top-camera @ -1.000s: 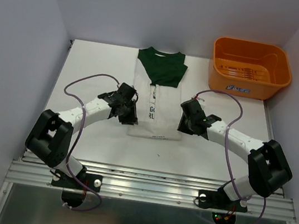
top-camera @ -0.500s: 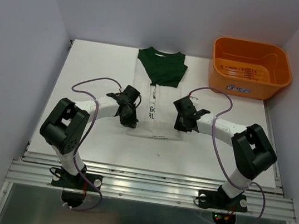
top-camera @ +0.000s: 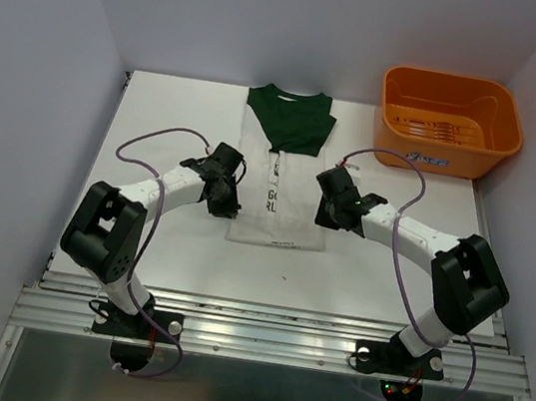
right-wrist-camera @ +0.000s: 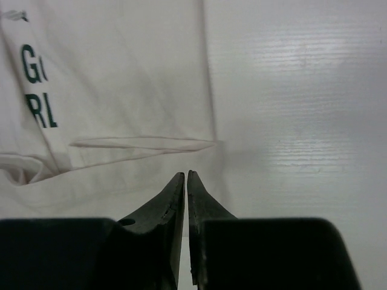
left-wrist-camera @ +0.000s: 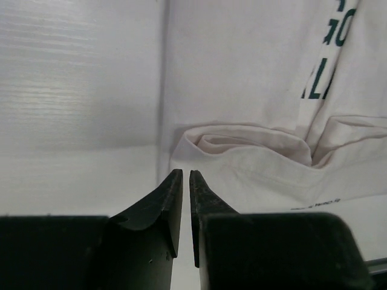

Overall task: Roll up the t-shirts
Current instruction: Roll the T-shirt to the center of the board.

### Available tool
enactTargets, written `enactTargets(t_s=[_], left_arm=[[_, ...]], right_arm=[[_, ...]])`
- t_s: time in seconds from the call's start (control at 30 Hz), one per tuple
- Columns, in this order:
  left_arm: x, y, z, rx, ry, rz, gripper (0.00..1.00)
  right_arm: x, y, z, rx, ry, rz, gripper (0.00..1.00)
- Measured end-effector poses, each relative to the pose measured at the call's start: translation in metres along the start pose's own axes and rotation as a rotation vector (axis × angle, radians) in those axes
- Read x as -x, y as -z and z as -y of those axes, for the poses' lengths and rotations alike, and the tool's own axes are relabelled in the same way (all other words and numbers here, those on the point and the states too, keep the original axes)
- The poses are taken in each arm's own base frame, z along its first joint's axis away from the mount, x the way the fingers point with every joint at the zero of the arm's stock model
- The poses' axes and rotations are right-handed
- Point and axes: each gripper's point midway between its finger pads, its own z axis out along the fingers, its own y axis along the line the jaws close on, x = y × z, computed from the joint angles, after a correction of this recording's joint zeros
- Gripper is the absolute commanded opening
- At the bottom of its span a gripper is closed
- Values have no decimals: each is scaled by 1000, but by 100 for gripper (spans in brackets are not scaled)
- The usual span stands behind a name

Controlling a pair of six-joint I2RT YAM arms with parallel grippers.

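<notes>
Your flat white table (top-camera: 158, 124) carries a folded white and dark green cloth t-shirt (top-camera: 285, 171); orange plastic basket (top-camera: 482, 152) far right.

Left gripper (top-camera: 226, 205) and right gripper (top-camera: 328, 215) angle inward and low, jaws pressed nearly together.

Soft matt cloth for the t-shirt (top-camera: 288, 204): white near, dark green far, lettering printed flat in dark green, near hem rumpled into loose folds. Table (top-camera: 158, 124) white and matt, finely ribbed, with a faint sheen. Basket (top-camera: 397, 144), far right, of smooth orange plastic, slightly glossy. Matt black plastic on left gripper (left-wrist-camera: 181, 175) and right gripper (right-wrist-camera: 186, 175), with a dull shine at the edges. Near rail (top-camera: 268, 337) of bare grooved metal, satin grey.
</notes>
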Motion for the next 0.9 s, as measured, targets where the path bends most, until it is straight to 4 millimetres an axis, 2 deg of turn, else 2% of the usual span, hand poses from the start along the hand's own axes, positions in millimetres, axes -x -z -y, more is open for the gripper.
enactTargets(t_s=[0.2, 0.33, 0.47, 0.53, 0.63, 0.7, 0.77, 0.9], left_arm=[[29, 43, 18, -81, -4, 117, 24], [40, 59, 27, -113, -3, 159, 27], [43, 64, 20, -99, 12, 161, 32], [46, 65, 14, -90, 26, 160, 36], [54, 70, -8, -62, 72, 175, 40], [57, 76, -18, -55, 96, 188, 43], [61, 85, -28, -51, 119, 212, 45], [59, 95, -31, -65, 122, 228, 50]], right_arm=[[34, 31, -25, 114, -20, 65, 12], [39, 41, -51, 219, -19, 43, 11], [23, 47, -89, 336, 25, -21, 12], [7, 49, -113, 398, 60, -66, 12], [-14, 48, -134, 449, 97, -117, 11], [-33, 45, -144, 470, 120, -165, 11], [-42, 42, -147, 468, 124, -189, 12], [-45, 38, -145, 455, 111, -199, 12]])
